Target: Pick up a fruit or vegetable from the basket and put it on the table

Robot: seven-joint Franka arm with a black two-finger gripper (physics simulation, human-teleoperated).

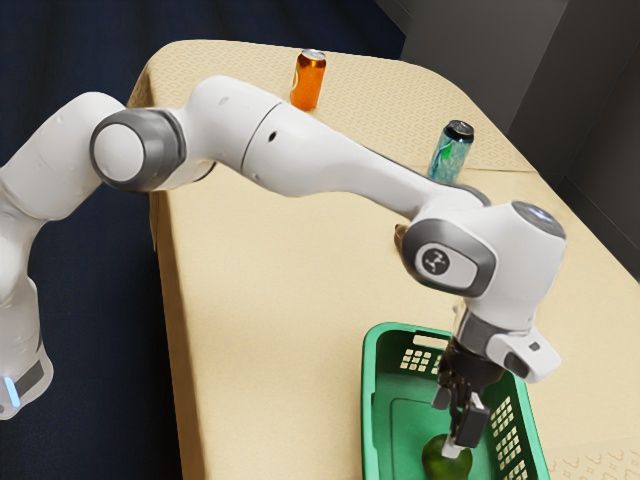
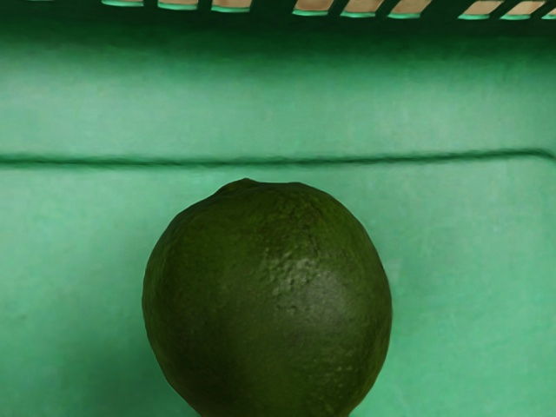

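Observation:
My gripper points down inside the green basket, right at the top of a dark green, rounded fruit or vegetable. How its jaws stand around that item cannot be made out. The wrist view has the same dark green fruit large and close below the hand, with slightly bumpy skin, against the basket's green floor. Part of its upper side is covered by the gripper in the exterior view.
Slotted basket walls rise around the hand, the nearest at the exterior view's right. On the cream table stand an orange can and a teal can. A small brown thing is partly behind the arm.

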